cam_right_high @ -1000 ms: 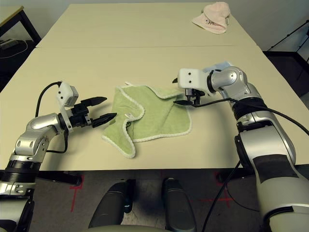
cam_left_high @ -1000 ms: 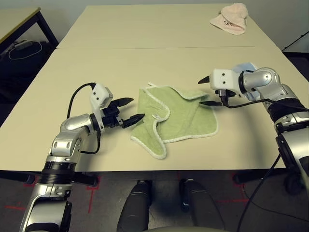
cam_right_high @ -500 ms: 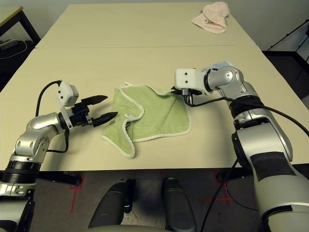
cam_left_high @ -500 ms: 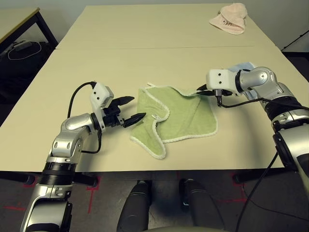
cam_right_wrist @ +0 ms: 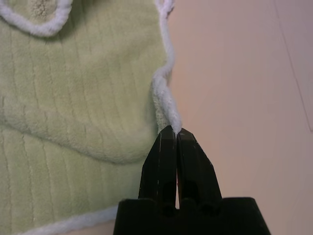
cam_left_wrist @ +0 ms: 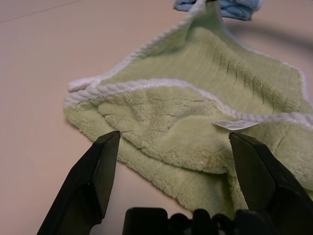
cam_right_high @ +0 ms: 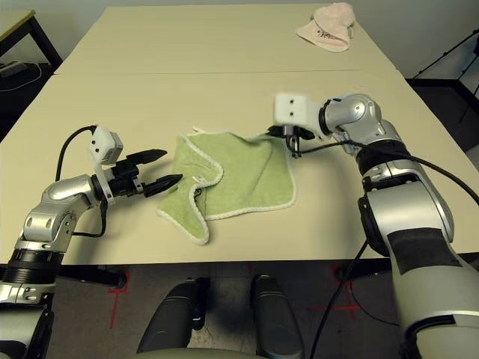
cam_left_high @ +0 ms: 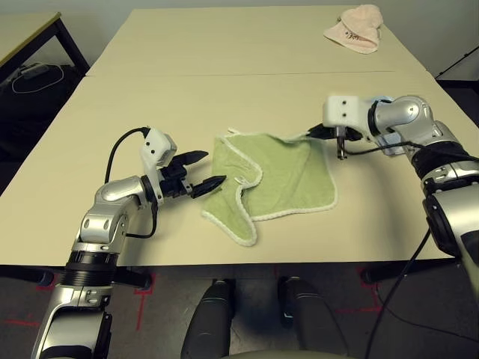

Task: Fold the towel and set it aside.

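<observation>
The towel lies rumpled on the surface, its left side folded over in loose waves. The right tool is closed on the towel's far right corner, probably to pull it straight before folding. The left tool stands open beside the left edge, gripping nothing, perhaps ready to take that side. The right arm partly hides the blue cloth; print on the label is unreadable.

Table bearing green towel, 2 other towels
</observation>
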